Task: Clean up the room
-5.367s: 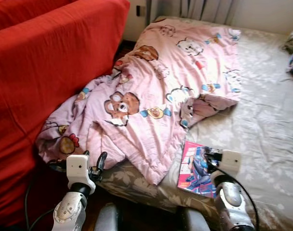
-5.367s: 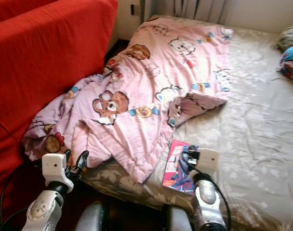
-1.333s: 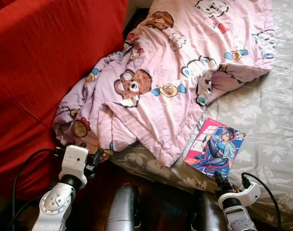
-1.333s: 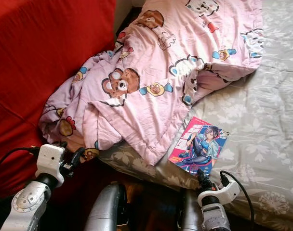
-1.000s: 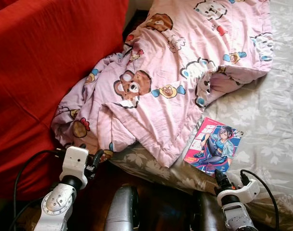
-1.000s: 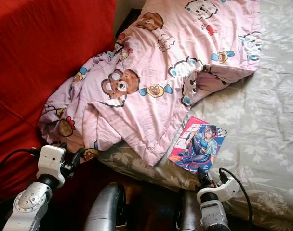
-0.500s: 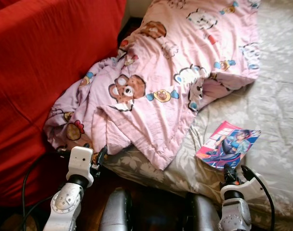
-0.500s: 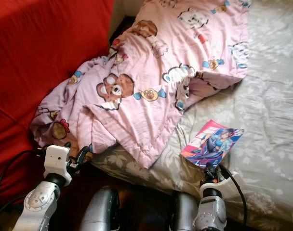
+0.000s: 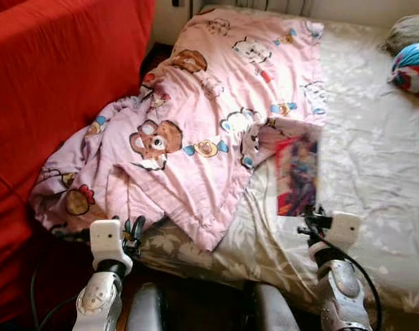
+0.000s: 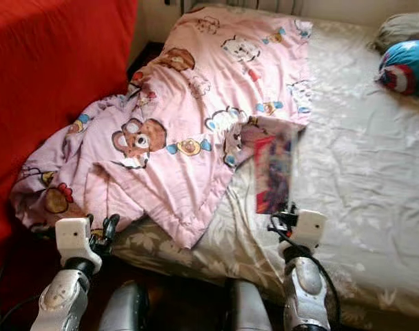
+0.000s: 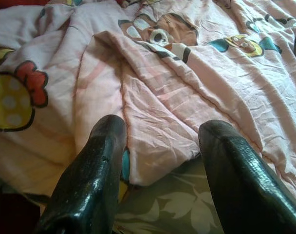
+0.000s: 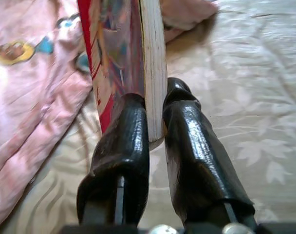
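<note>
Our right gripper (image 12: 155, 122) has its jaws clamped on the book (image 9: 297, 176), lifted above the bed (image 9: 375, 158). Our left gripper (image 11: 157, 161), jaws apart, hangs by the pink blanket (image 9: 196, 138).

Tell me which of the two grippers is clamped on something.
The right gripper: its fingers pinch the bottom edge of the comic book above the bed sheet. The left gripper is open near the pink blanket.

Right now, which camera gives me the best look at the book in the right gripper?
The right wrist view: the book is close and sharp, its page edge pinched between the right gripper's two fingers. Both eye views show the whole book lifted above the bed sheet, beside the pink blanket, but blurred.
</note>
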